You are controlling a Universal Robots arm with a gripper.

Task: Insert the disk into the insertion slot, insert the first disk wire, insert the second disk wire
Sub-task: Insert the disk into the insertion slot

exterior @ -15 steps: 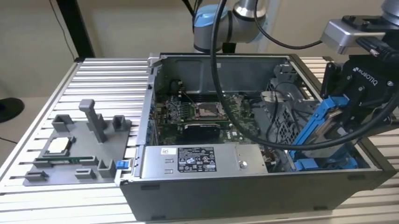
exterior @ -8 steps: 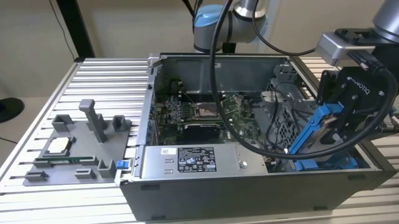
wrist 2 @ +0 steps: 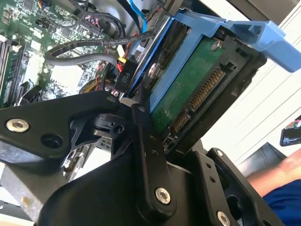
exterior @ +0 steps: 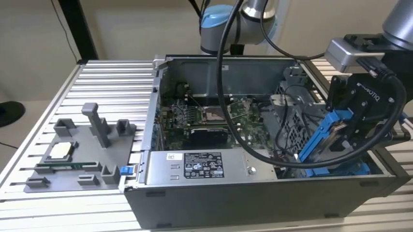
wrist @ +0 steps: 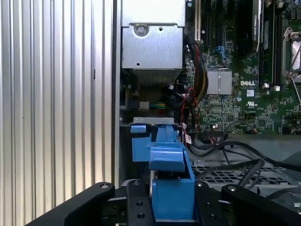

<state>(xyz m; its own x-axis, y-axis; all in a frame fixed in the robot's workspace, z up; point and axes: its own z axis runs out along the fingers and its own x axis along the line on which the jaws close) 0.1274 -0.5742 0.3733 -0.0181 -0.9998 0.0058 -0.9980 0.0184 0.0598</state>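
Observation:
My gripper [exterior: 340, 137] is shut on the disk [exterior: 324, 137], a drive in a bright blue carrier. It holds the disk tilted over the near corner of the open computer case, on the exterior view's right. In the second wrist view the disk [wrist 2: 193, 80] shows its green board and connector row between the black fingers [wrist 2: 143, 141]. In the first wrist view the blue carrier [wrist: 169, 157] sticks out ahead of the gripper [wrist: 171, 202]. The insertion slot [exterior: 351, 170], with blue rails, lies just below the disk. Loose black wires [wrist 2: 89, 54] with a labelled plug lie beside the bay.
Inside the case [exterior: 258, 203] are the green motherboard [exterior: 206, 116], a grey box with a sticker [exterior: 200, 166] and a perforated cage [exterior: 293, 128]. A thick black cable [exterior: 232, 111] hangs across the case. A grey parts fixture [exterior: 84, 154] sits on the ribbed table. A person's arm [wrist 2: 277, 197] is nearby.

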